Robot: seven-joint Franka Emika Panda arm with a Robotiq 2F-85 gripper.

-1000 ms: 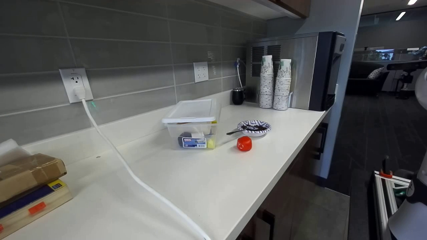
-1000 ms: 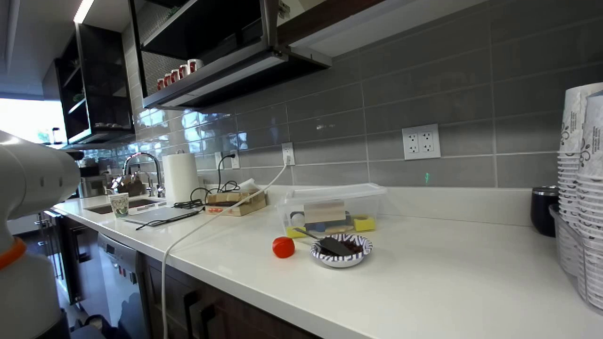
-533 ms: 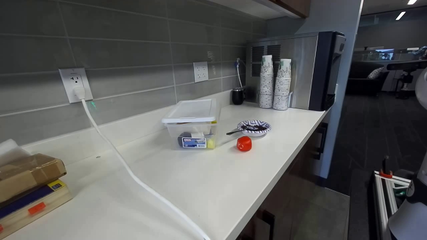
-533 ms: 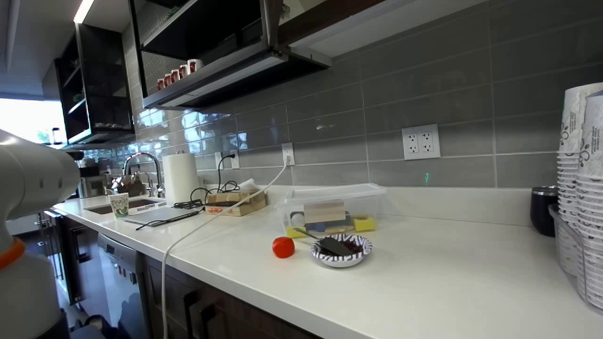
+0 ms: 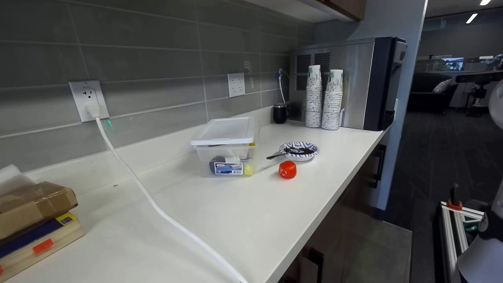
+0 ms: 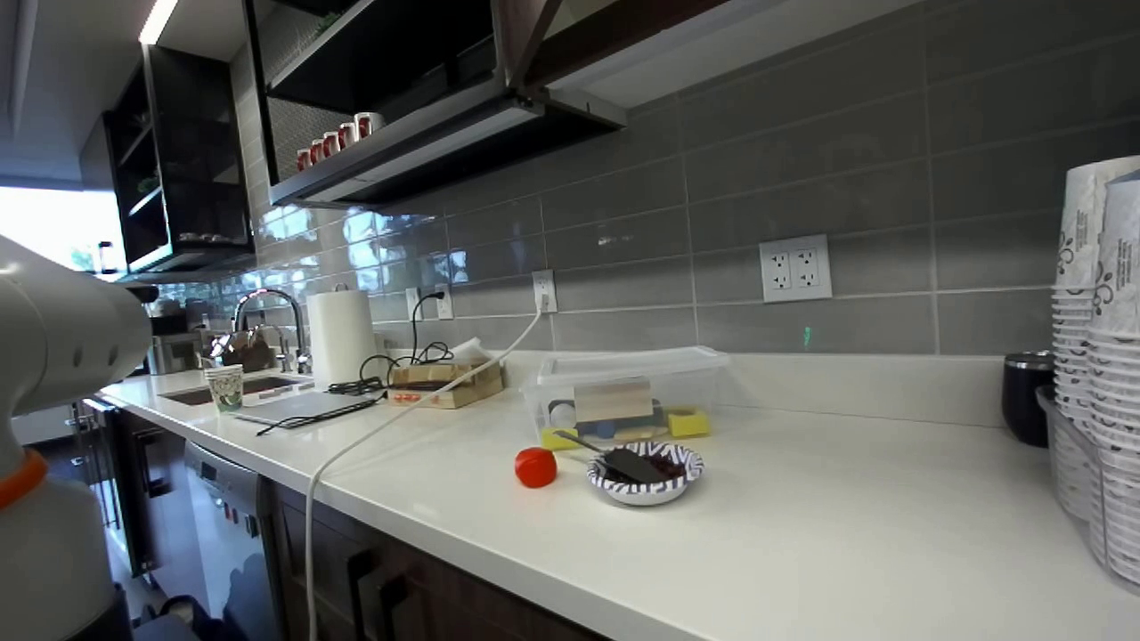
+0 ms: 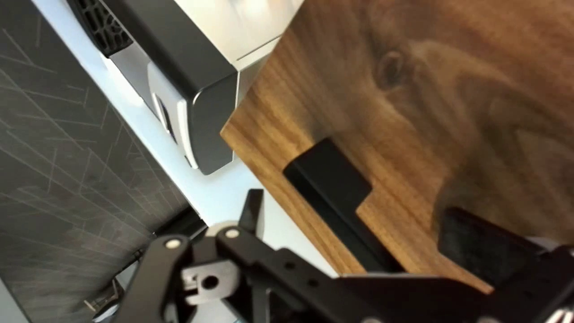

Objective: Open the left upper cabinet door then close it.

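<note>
The upper cabinet door [image 7: 403,112] is brown wood and fills the right of the wrist view. Its black bar handle [image 7: 327,179] stands near the door's edge. My gripper [image 7: 352,206] is open, with one finger [image 7: 252,211] past the door's edge and one [image 7: 484,242] over the wood, on either side of the handle. I cannot tell whether either finger touches the door. In an exterior view the door [image 6: 527,31] stands partly open, with a pale cabinet inside showing to its right. The gripper is out of both exterior views.
Black open shelves with mugs [image 6: 356,129] adjoin the cabinet. Below, the counter [image 6: 846,534] bears a lidded bin [image 6: 632,392], a red object [image 6: 535,467], a bowl [image 6: 646,490] and a white cable [image 6: 392,418]. Cup stacks [image 5: 332,102] stand by a steel machine [image 5: 357,82].
In an exterior view the door has swung to the right, towards the cabinet. More of its face shows and the hinge behind it is now hidden. The things on the counter have not moved.
</note>
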